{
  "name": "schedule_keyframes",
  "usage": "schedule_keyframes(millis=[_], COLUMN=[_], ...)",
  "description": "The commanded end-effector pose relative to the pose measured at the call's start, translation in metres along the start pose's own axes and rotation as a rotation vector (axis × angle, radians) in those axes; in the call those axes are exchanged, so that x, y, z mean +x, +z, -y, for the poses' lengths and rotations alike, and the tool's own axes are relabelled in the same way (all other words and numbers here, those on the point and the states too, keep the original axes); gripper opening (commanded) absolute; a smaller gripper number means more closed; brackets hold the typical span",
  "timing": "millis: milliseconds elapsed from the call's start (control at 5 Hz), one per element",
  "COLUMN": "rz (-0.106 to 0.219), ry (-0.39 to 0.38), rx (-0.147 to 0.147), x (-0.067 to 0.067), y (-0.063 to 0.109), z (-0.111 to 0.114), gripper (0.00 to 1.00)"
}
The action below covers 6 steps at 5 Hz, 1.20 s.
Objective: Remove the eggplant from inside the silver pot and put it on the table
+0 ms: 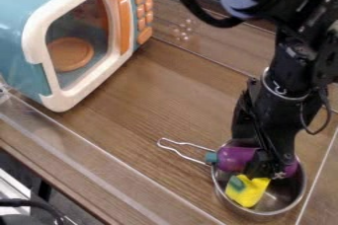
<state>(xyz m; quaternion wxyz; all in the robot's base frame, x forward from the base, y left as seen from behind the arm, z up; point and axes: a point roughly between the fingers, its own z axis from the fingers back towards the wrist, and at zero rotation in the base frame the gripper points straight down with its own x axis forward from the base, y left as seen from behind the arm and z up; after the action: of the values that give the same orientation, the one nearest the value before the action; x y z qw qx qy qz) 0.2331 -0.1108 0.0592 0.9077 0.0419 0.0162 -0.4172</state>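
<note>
I have the gripper (268, 160) down over the silver pot (282, 199), jaws wide apart straddling the eggplant (239, 156) lying inside beside a yellow toy (247, 186), ready to close.
</note>
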Motion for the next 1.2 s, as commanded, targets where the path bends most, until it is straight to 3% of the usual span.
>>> schedule_keyframes(millis=[0, 400, 1000], rz=[0.074, 0.111, 0.168], ry=[-0.006, -0.01, -0.01], rx=[0.05, 0.083, 0.104], x=[0.0043, 0.0056, 0.0065], y=[0.0141, 0.0139, 0.0169], z=[-0.0034, -0.0038, -0.0032], gripper=[1.0, 1.0, 1.0])
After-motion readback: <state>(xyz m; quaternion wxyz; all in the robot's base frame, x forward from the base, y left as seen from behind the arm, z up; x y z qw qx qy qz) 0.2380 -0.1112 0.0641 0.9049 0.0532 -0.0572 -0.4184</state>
